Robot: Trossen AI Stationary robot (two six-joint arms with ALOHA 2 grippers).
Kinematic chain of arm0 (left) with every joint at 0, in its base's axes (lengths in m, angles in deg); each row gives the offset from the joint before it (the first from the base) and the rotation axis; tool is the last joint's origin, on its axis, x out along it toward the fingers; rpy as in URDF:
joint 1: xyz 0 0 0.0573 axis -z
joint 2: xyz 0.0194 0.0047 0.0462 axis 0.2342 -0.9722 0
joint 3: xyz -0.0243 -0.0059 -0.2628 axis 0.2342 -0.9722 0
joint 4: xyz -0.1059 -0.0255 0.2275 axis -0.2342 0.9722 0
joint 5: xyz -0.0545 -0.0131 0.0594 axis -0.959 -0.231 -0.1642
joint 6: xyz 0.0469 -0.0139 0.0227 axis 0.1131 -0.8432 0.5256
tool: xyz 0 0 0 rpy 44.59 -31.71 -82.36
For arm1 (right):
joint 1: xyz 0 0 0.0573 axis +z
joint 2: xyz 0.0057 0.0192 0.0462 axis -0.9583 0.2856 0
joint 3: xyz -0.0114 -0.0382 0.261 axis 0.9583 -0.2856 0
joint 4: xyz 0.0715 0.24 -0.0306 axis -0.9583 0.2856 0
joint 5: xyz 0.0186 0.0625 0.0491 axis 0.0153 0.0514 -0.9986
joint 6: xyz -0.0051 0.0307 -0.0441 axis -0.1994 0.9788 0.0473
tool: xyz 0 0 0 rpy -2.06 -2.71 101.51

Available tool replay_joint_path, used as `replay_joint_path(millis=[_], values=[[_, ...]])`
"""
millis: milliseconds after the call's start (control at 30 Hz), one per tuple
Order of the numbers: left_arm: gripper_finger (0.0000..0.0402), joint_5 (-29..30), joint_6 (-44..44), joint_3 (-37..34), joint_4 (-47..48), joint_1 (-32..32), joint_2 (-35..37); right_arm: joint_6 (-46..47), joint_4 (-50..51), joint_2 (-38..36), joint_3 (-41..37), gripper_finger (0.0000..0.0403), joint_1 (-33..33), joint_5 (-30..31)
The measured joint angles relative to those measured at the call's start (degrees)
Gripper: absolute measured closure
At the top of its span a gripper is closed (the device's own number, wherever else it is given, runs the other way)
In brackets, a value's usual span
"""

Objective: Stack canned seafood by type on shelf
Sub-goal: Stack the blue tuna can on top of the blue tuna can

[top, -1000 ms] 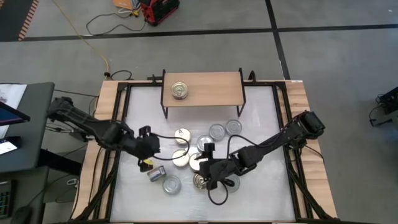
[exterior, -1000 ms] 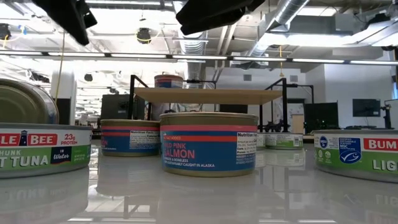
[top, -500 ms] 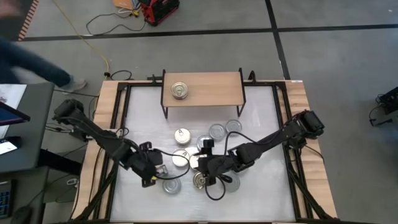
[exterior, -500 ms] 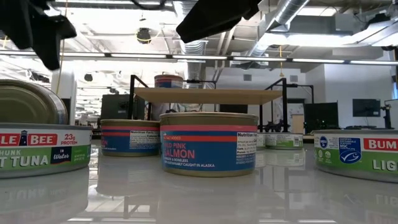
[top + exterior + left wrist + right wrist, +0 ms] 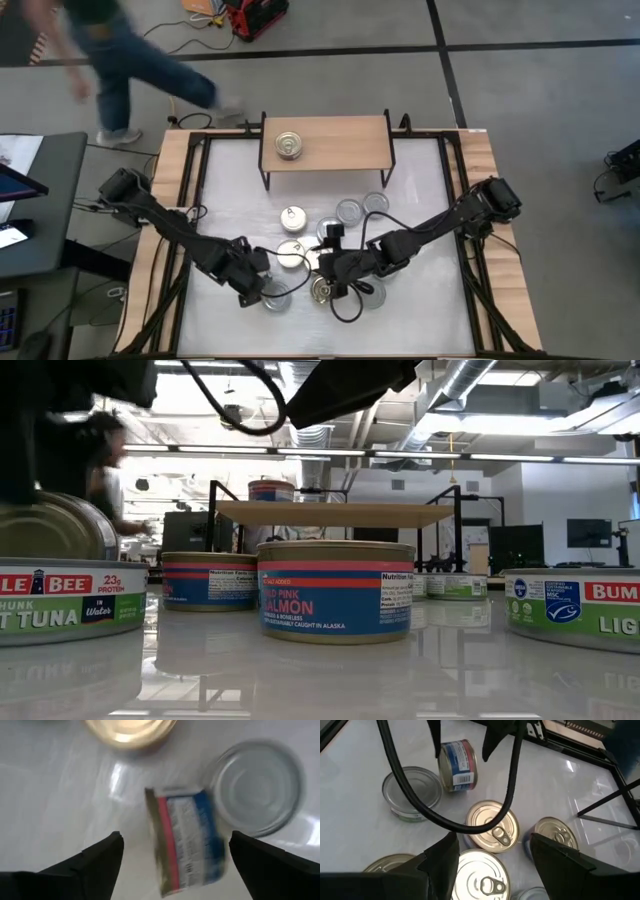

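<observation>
A blue-and-red labelled can (image 5: 185,840) lies tipped on its side on the white table. My left gripper (image 5: 176,851) hangs over it, pointing down, open, one finger on each side of the can and apart from it; it also shows in the high view (image 5: 252,287). A silver-lidded can (image 5: 257,785) stands right beside the tipped one. My right gripper (image 5: 492,852) hovers open over several gold-lidded cans (image 5: 492,825) at the table's middle (image 5: 322,265), holding nothing. The shelf (image 5: 325,140) at the far side carries one can (image 5: 289,146) on its board.
More cans stand upright around the table's middle (image 5: 349,211), (image 5: 293,217), (image 5: 375,290). A salmon can (image 5: 335,590) and a tuna can (image 5: 60,600) stand close to the near edge. A person (image 5: 120,60) walks past the table's far left corner.
My left gripper has gone down and toward the table's near edge until it hangs over the tipped can, and its fingers have spread open. The tipped can has stayed where it was. A person has walked into view beyond the far left corner.
</observation>
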Motion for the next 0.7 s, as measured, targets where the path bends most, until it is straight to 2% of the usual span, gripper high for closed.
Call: replay_joint_path(millis=[167, 367, 500, 700], values=[[0.0091, -2.0, 0.5, 0.0, 1.4, -0.1, -2.9, 0.0, 0.0, 0.0, 0.0, 0.0129, 0.4, 0.0], [0.0224, -1.8, 4.9, 0.0, 1.0, -0.2, -2.9, -0.2, 0.0, 0.0, 0.0, 0.0129, 0.5, 0.0], [0.0223, 2.4, 6.9, 0.2, 2.6, -0.3, 0.0, -0.2, 0.1, 0.0, 0.0, 0.0129, 0.8, 0.4], [0.0223, 17.3, 13.5, 6.2, 11.1, -0.2, 6.0, 2.9, 6.6, -3.9, 0.0, 0.0129, 1.9, 6.0]])
